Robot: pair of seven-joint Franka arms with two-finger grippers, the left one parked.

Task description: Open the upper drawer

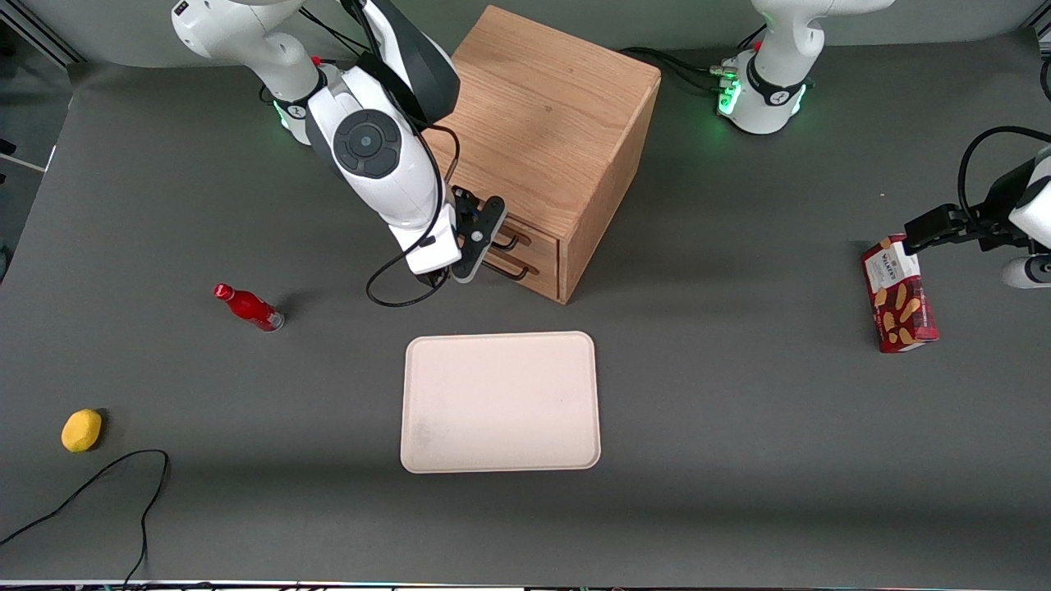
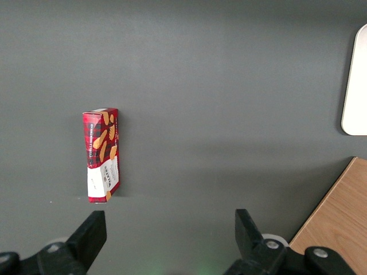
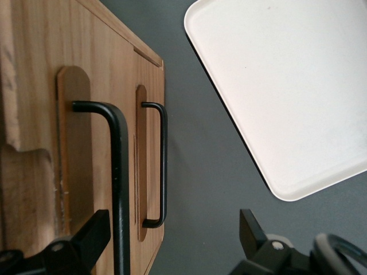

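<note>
Hovering my gripper [image 1: 490, 238] in front of the upper drawer [image 3: 71, 149], fingers spread, empty. Its black bar handle [image 3: 116, 183] sits just inside one fingertip [image 3: 92, 232], bar running crosswise to the jaw gap; lower drawer's handle [image 3: 162, 166] lies between the fingers too.

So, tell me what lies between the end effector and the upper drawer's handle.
Nothing. In the right wrist view the open end effector straddles the handle of the upper drawer, with no object in the gap.

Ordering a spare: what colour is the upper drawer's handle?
Black, clearest in the right wrist view: upper drawer handle, with the open end effector around it.
</note>
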